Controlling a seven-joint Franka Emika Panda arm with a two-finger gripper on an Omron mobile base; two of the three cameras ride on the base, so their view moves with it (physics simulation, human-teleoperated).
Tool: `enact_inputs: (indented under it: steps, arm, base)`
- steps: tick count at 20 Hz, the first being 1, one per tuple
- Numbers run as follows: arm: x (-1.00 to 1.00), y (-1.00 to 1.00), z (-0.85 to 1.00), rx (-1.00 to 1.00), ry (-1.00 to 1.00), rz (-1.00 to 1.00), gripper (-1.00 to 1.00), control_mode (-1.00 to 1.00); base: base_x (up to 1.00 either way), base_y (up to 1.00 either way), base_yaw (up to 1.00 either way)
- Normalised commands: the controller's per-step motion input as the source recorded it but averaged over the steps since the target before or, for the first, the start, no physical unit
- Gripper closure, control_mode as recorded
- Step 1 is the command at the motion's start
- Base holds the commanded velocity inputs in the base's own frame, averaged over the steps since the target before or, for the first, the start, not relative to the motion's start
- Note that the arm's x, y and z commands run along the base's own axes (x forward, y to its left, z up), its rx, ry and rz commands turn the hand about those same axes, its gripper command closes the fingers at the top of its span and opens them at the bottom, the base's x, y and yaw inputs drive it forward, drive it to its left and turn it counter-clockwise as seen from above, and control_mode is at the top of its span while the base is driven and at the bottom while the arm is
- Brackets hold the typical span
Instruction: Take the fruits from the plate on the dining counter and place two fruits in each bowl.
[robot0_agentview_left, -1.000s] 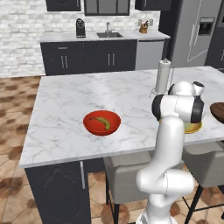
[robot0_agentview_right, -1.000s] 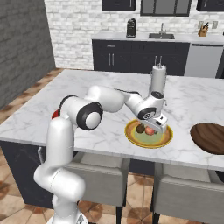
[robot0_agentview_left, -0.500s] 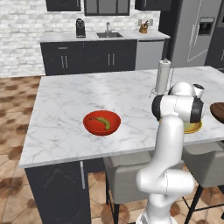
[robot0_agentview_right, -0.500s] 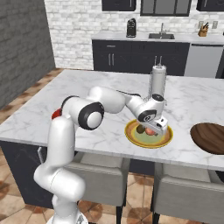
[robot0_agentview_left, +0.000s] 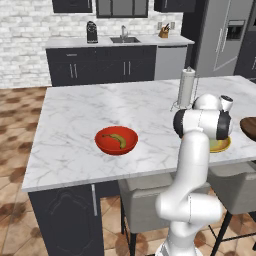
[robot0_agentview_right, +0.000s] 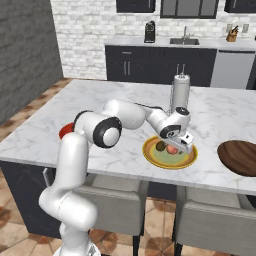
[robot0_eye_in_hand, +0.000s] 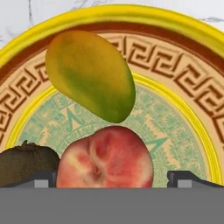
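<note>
Fruits (robot0_eye_in_hand: 105, 155) lie on the plate (robot0_agentview_right: 170, 161) on the marble dining counter (robot0_agentview_left: 90, 120); the gripper (robot0_eye_in_hand: 112, 177) stands wide apart around the reddish fruit.

Two base cameras look forward and down from behind the arm, sharing the plate (robot0_agentview_right: 170, 161); the hand camera looks closely down the gripper (robot0_eye_in_hand: 112, 177).

White brick wall (robot0_agentview_left: 30, 30), dark cabinets (robot0_agentview_left: 100, 65), steel fridge (robot0_agentview_left: 220, 40), terracotta floor (robot0_agentview_left: 17, 130).
</note>
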Motion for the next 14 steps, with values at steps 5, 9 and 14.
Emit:
enact_inputs:
  steps: [5, 9, 14]
  arm:
    - [0.0, 0.0, -0.04, 0.0, 0.03, 0.0, -1.0, -1.0]
    - [0.0, 0.0, -0.16, 0.0, 0.05, 0.0, -1.0, -1.0]
    - [0.0, 0.0, -0.11, 0.0, 0.01, 0.0, 1.0, -1.0]
  base:
    - [0.0, 0.0, 0.0]
    - [0.0, 0.0, 0.0]
    - [0.0, 0.0, 0.0]
